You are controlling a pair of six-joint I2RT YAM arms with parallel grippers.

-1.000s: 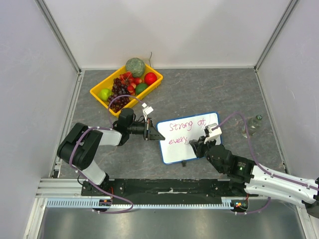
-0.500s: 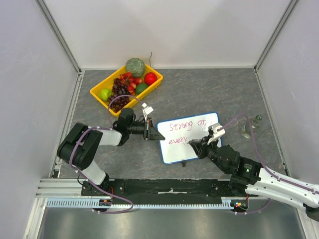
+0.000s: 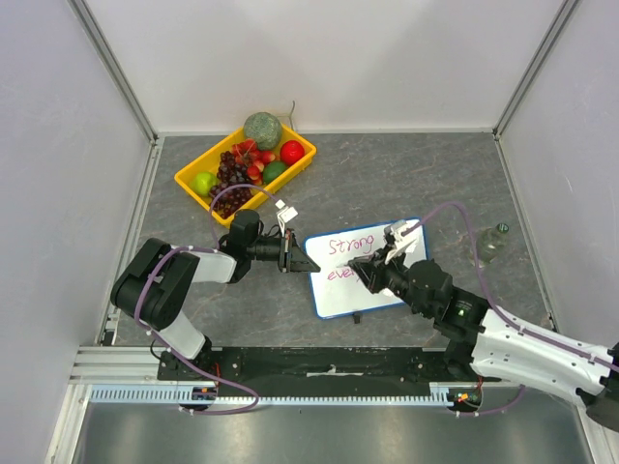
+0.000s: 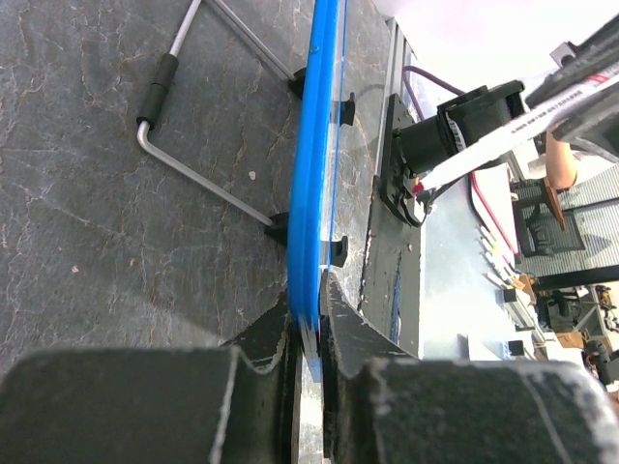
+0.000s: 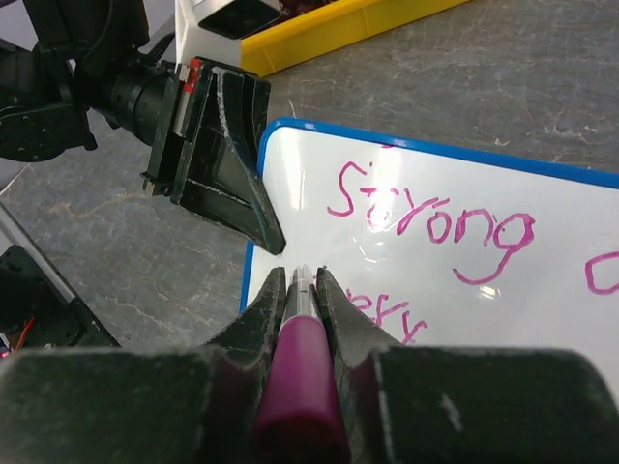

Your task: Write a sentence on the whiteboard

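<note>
Left gripper (image 3: 309, 265): my two fingers are closed on the left edge of the whiteboard (image 3: 337, 296). In the left wrist view the blue rim (image 4: 314, 145) runs straight into the narrow gap between my fingers (image 4: 261, 338), and both pads press on it. A bent wire stand (image 4: 193, 164) shows beneath the board.

Right gripper (image 3: 360, 272): my fingers are clamped on a marker (image 5: 298, 377) with a magenta body, its tip pointing forward past the fingertips. The tip sits over the left part of the board, by the lower line of writing. I cannot tell whether it touches the surface.

The whiteboard is held up off the dark grey table (image 3: 387, 174), near the middle, between my two arms. My right arm reaches over its right half.

The sentence (image 5: 426, 217) is in pink-red ink. The top line reads "Strong", with the start of another word at the right edge of the right wrist view. My own fingers hide part of the lower line.

A yellow tray (image 3: 186, 178) of fruit sits well apart at the far left. A small bottle (image 3: 491, 242) stands to the right of the board.
</note>
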